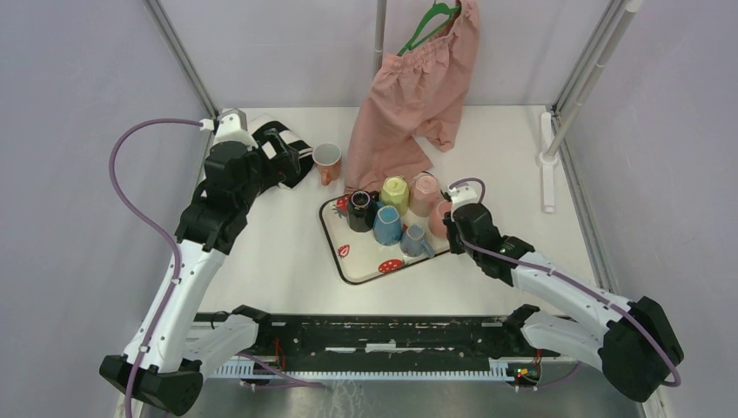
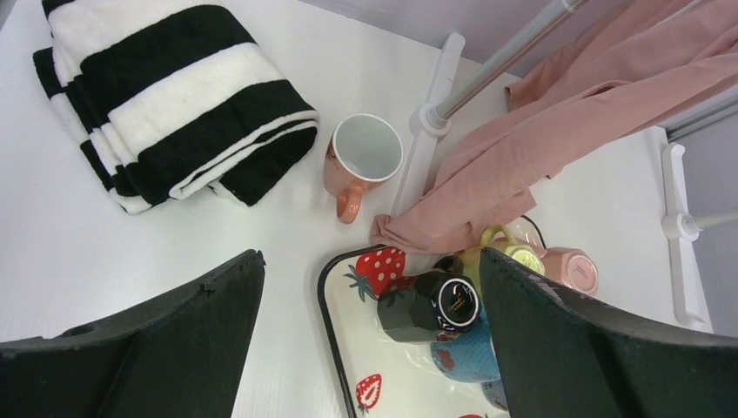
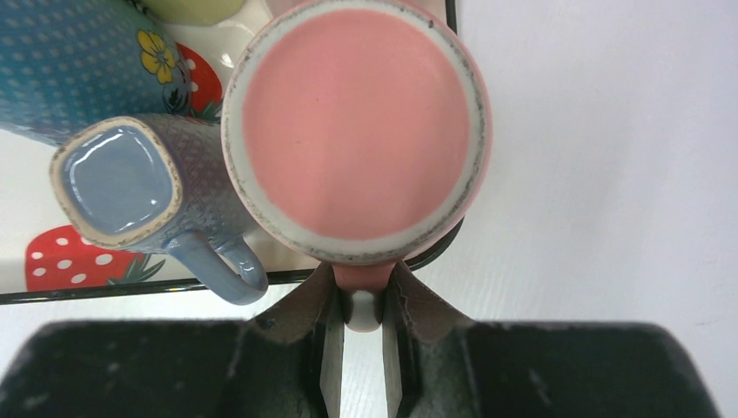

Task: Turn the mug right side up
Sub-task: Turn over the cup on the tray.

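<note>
Two claws are showing: the right claw [image 3: 361, 305] is clamping the handle of the upside-down pink mug [image 3: 357, 131] at the tray's [image 1: 361, 261] three o'clock edge; the left claw [image 2: 370, 270] is hanging spread wide above the bench [image 2: 87, 252].

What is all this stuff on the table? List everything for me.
Table: one, white.
Tray: one, white with red strawberries, mid-table.
Pink mug: one, bottom up, tray's right edge.
Other tray mugs: five; black, yellow, pink, two blue.
Salmon mug: one, upright, beside the towel.
Towel: one, black-and-white striped, folded, far left.
Shorts: one, pink, hanging at the back.
Hanger: one, green, holding the shorts.
Left gripper: open, above the table.
Right gripper: shut on the pink mug's handle.
</note>
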